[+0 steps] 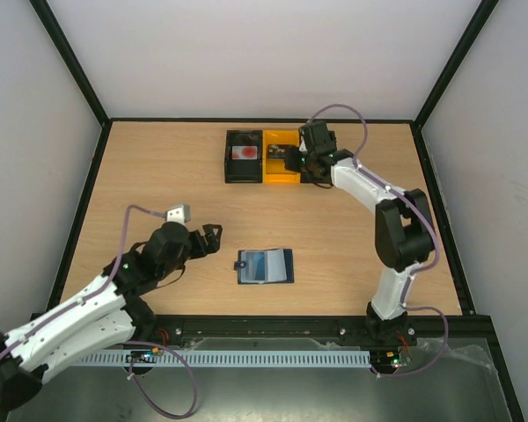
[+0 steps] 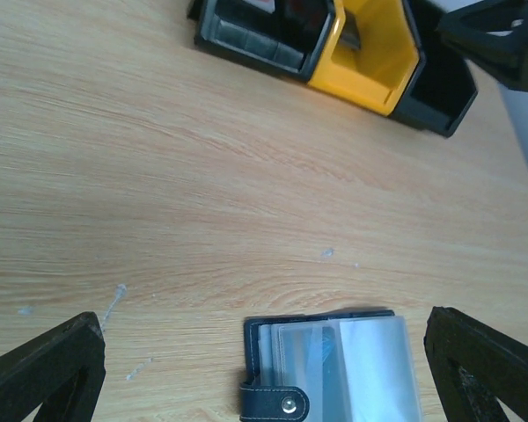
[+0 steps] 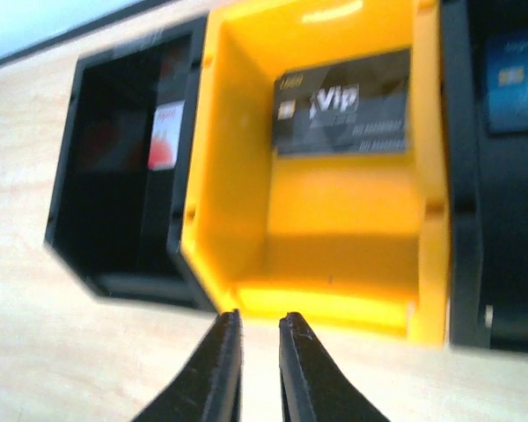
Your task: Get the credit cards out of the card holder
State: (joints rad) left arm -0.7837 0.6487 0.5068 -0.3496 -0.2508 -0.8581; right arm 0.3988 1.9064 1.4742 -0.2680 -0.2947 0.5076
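One thin, slippery blue card (image 1: 262, 263) sits inside the card holder (image 1: 265, 266); I'd pinch its exposed edge, left gripper (image 1: 213, 239) spread wide.

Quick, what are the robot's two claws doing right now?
Left gripper: wide open, holding nothing.
Right gripper: nearly shut, holding nothing, above the yellow plastic bin.
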